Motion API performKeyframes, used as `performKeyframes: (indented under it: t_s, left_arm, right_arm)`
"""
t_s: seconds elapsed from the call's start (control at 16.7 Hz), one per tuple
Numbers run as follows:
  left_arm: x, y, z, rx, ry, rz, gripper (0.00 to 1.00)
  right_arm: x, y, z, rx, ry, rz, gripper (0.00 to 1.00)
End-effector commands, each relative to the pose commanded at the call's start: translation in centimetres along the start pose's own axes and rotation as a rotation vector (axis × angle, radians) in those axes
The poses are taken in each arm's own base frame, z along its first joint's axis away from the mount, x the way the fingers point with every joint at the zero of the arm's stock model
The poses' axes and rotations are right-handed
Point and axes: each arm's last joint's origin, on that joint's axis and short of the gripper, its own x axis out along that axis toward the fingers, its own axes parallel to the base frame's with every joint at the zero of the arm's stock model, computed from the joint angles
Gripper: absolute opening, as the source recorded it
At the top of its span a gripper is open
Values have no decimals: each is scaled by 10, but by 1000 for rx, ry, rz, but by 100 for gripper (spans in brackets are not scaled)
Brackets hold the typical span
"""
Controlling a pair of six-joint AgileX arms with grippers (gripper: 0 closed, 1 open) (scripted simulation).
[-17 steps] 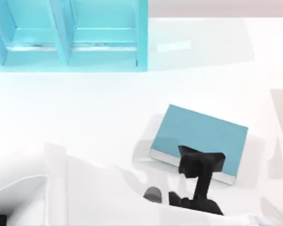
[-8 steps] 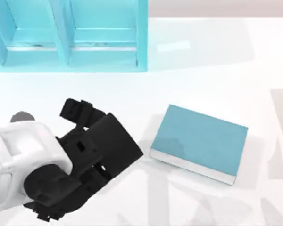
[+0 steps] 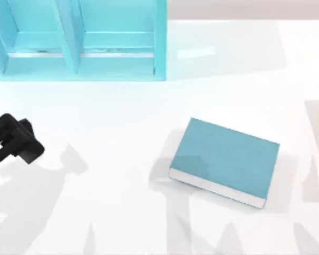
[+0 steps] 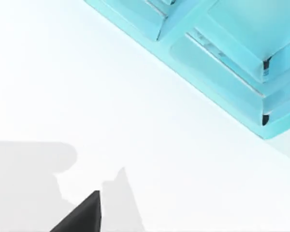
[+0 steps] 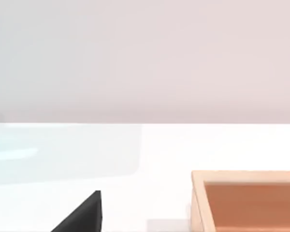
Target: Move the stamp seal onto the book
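The left gripper [image 3: 10, 139] sits at the far left edge of the top view, a little above mid-height, a black shape over bare white table [image 3: 111, 122] with its shadow spreading down and to the right. Whether its fingers are wide or narrow cannot be told. One dark fingertip [image 4: 84, 215] pokes into the lower left of the left wrist view, above the white surface, with nothing against it.

Beyond it, the teal shelf unit [image 3: 77, 40] fills the upper left of the top view, its open compartments facing down the frame; the left wrist view catches its edges [image 4: 222, 63] in the upper right corner.

The book [image 3: 226, 159] lies flat right of centre in the top view, turned slightly, teal cover up and white page edge along its lower side. Its cover is bare.

In the right wrist view, a dark fingertip [image 5: 84, 215] shows at lower left, and a wooden box [image 5: 246, 200] at lower right.
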Motion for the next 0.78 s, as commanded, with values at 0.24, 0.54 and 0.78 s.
performKeyframes:
  t_s: [0.24,0.54,0.78]
  left_arm:
    - [-5,37,-2,308,-211,-117,100]
    - [0,68,-12,592,-409,-109,100]
    - [3,75,-14,668,-466,-94,100]
  right_arm:
    - [0,0,0,0,0,0,100]
    - [0,0,0,0,0,0,100]
    - [0,0,0,0,0,0,100]
